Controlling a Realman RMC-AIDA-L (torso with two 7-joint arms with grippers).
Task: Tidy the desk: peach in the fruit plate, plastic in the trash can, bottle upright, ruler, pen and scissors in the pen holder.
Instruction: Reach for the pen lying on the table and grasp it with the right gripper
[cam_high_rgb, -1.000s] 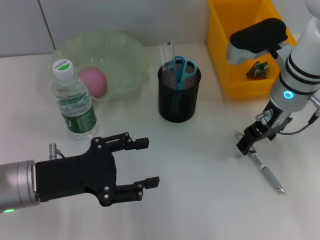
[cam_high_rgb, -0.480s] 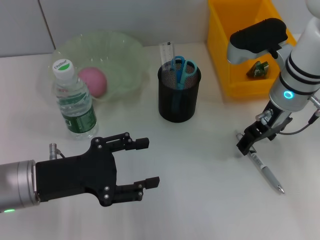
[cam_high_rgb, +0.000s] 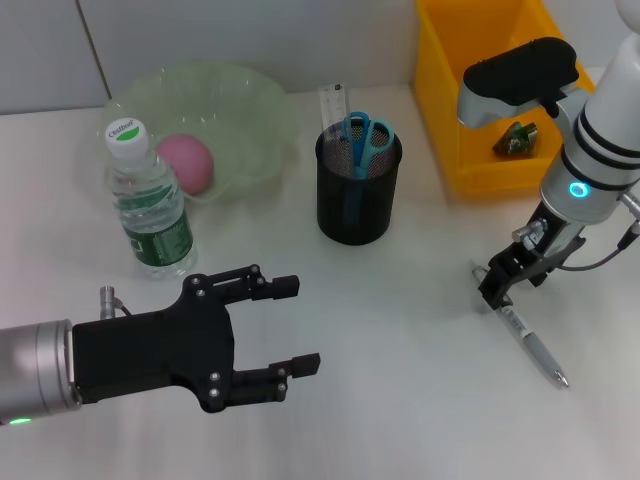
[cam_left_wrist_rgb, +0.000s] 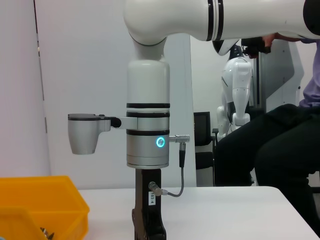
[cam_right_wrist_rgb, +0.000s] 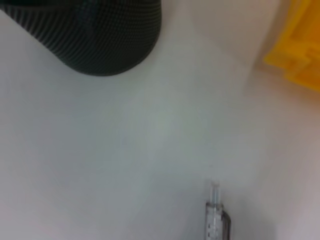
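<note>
A silver pen (cam_high_rgb: 530, 345) lies slanted on the white desk at the right. My right gripper (cam_high_rgb: 498, 287) is down at the pen's upper end, which also shows in the right wrist view as the pen (cam_right_wrist_rgb: 216, 220). My left gripper (cam_high_rgb: 298, 325) hovers open and empty at the front left. The pink peach (cam_high_rgb: 185, 162) rests in the green fruit plate (cam_high_rgb: 245, 100). Beside the plate the bottle (cam_high_rgb: 148, 205) stands upright. The black mesh pen holder (cam_high_rgb: 358, 195) holds blue scissors (cam_high_rgb: 368, 140) and a clear ruler (cam_high_rgb: 333, 102). A plastic scrap (cam_high_rgb: 517, 138) lies in the yellow trash can (cam_high_rgb: 455, 110).
The pen holder (cam_right_wrist_rgb: 95, 35) and a corner of the yellow trash can (cam_right_wrist_rgb: 300, 55) lie close to the right wrist. The left wrist view looks across at the right arm (cam_left_wrist_rgb: 147, 145) and the trash can (cam_left_wrist_rgb: 40, 200); a seated person (cam_left_wrist_rgb: 280, 150) is beyond the desk.
My right gripper has shifted very slightly to the right at the pen's upper end. The left arm and the other objects have not moved.
</note>
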